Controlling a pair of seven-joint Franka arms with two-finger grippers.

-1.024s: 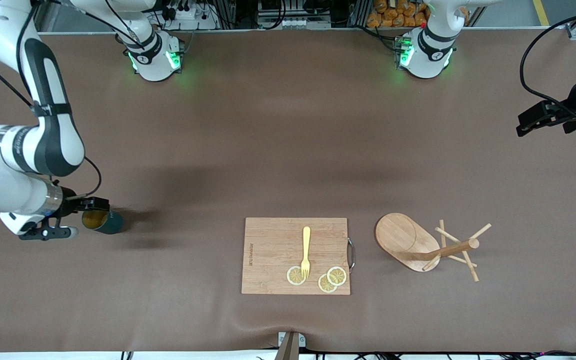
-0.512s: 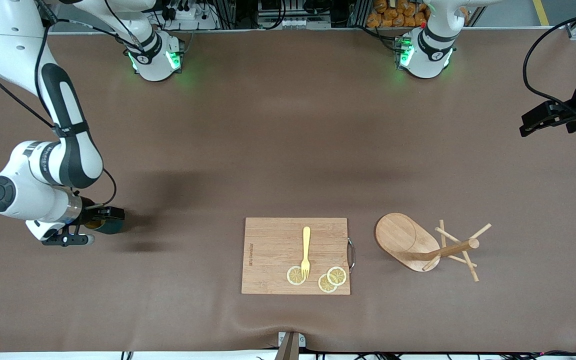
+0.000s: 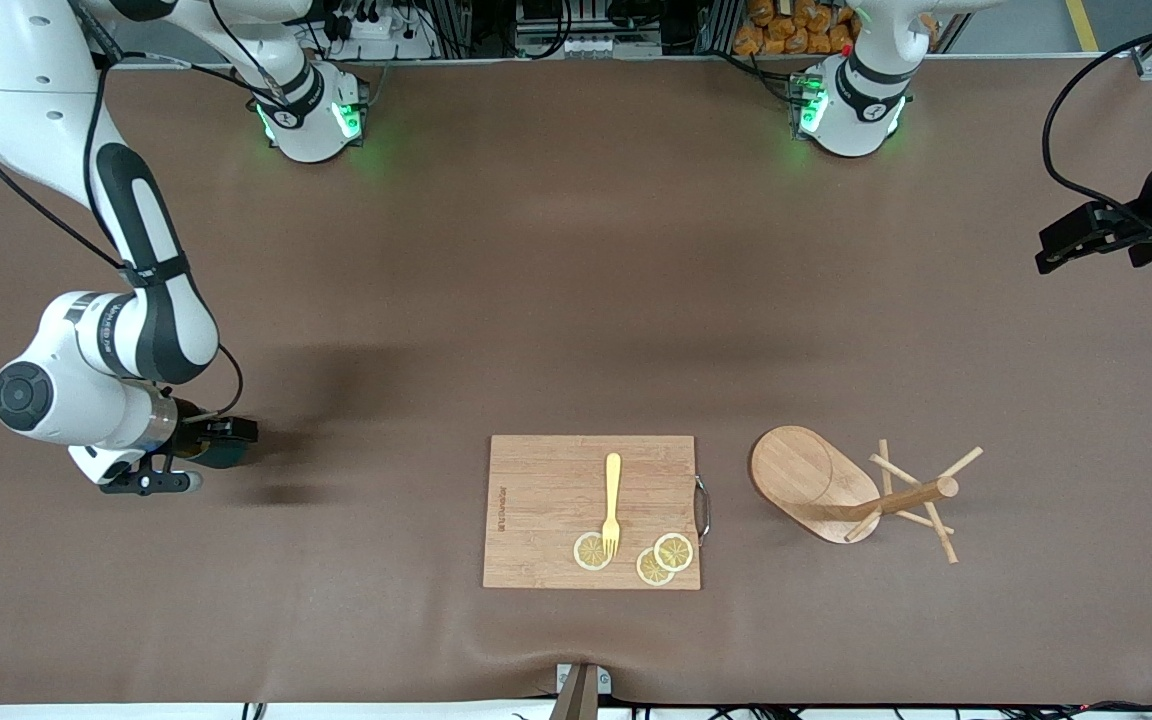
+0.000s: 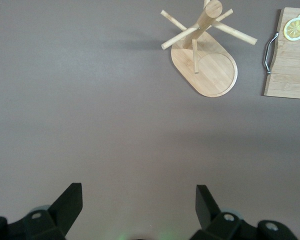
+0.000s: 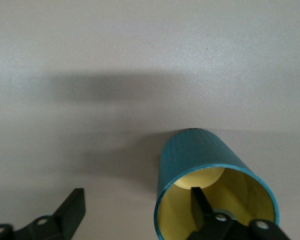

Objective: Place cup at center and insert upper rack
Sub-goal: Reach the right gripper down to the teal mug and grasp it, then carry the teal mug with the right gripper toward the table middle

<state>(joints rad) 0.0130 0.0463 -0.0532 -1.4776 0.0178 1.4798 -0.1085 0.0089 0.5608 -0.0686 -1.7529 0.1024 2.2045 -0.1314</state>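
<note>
The dark teal cup [image 5: 200,155] stands upright at the right arm's end of the table, its tan-yellow inside facing my right gripper [image 5: 137,197]. That gripper is open and straddles the cup's wall, one finger [image 5: 200,200] inside the mouth and the other outside. In the front view the gripper [image 3: 226,440] hides most of the cup [image 3: 219,456]. The wooden mug tree [image 3: 806,480] sits beside the cutting board toward the left arm's end; it also shows in the left wrist view [image 4: 205,65]. My left gripper [image 3: 1066,240] waits open and empty [image 4: 138,190] above that end.
A rectangular cutting board [image 3: 546,490] lies near the front edge at mid table, with a yellow fork [image 3: 612,500] and three lemon slices [image 3: 656,558] on it. It has a metal handle [image 3: 703,508] on the mug tree's side.
My right arm has lowered its gripper to the cup, so one finger now reaches into the cup's open mouth. The cup has stayed in place. The left gripper has barely shifted.
</note>
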